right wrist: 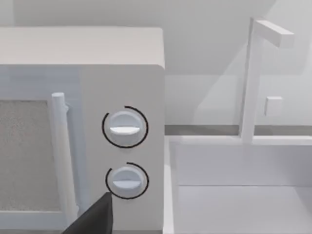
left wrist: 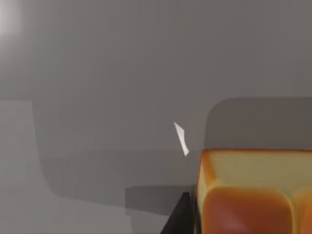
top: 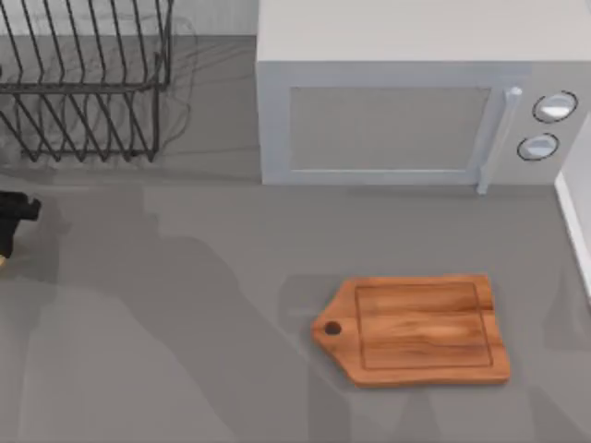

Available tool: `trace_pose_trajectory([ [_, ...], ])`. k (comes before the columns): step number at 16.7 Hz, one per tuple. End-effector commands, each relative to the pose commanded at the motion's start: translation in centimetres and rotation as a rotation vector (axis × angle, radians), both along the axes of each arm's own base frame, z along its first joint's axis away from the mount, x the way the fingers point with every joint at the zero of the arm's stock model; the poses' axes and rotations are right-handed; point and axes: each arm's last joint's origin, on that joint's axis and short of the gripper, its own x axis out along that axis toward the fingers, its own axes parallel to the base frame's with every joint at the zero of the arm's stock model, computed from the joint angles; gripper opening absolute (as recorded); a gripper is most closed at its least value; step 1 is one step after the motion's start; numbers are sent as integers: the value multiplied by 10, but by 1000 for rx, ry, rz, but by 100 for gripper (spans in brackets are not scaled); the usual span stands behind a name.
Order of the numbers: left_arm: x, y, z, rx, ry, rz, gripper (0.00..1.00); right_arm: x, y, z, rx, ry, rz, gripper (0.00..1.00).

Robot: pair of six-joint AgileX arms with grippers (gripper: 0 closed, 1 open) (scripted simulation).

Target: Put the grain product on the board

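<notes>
My left gripper (top: 11,220) is sitting at the table's left edge, below the rack (top: 83,78) and well left of the board (top: 416,329). The bread (left wrist: 253,192) is lying against one of its fingers (left wrist: 181,217); I cannot tell whether it is clamped. My right arm is looking at the microwave (right wrist: 80,126) beside the sink (right wrist: 239,185).

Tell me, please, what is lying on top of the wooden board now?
Nothing lies on the board: its whole top shows bare wood in the top view. The bread shows in the left wrist view, close to the left gripper. What is under the board is covered.
</notes>
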Motion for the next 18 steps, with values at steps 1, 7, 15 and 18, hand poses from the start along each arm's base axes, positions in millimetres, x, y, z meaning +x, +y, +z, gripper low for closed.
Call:
trace_pose_trajectory([
  [1, 0, 0, 1, 0, 0, 1, 0, 0, 0, 0, 0, 0, 0, 100],
  [7, 4, 1, 57, -3, 15, -1, 0, 0, 0, 0, 0, 0, 0, 100],
  [15, 0, 1, 98, 0, 3, 0, 0, 0, 0, 0, 0, 0, 0, 100],
  [18, 1, -3, 98, -2, 7, 17, 0, 0, 0, 0, 0, 0, 0, 100],
])
